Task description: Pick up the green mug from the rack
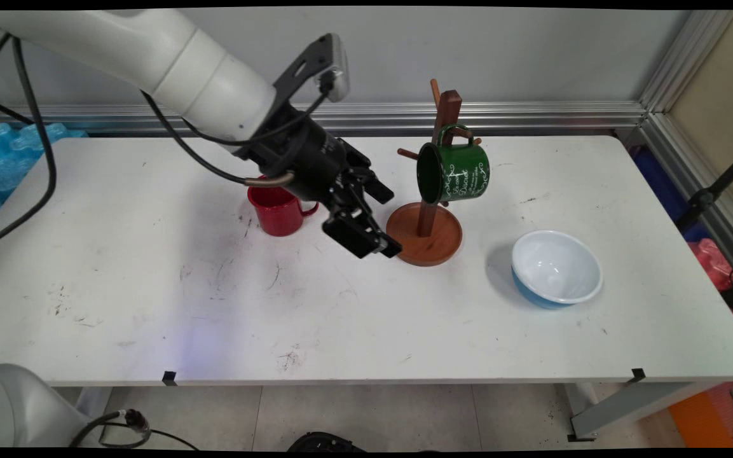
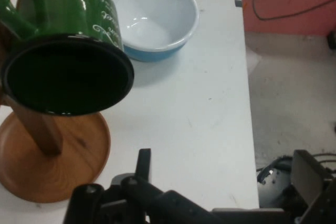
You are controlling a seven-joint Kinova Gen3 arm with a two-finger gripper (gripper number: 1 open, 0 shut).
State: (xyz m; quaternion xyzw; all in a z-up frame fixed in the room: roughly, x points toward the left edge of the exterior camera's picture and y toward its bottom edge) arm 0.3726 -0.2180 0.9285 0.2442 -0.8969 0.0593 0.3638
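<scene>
My gripper hangs open well above the table, with nothing between its fingers. It sits immediately left of the round base of a wooden mug tree. A green mug with white lettering hangs by its handle from a peg of the tree, mouth turned toward the gripper. In the hand view the green mug fills the upper left above the tree's base, and the gripper points at bare table to the right of them. A red mug stands upright behind the hand, partly hidden by it.
A bowl, blue outside and white inside, stands right of the mug tree; the hand view also shows this bowl. Blue packing material lies off the table's far left. The table's right edge runs far off.
</scene>
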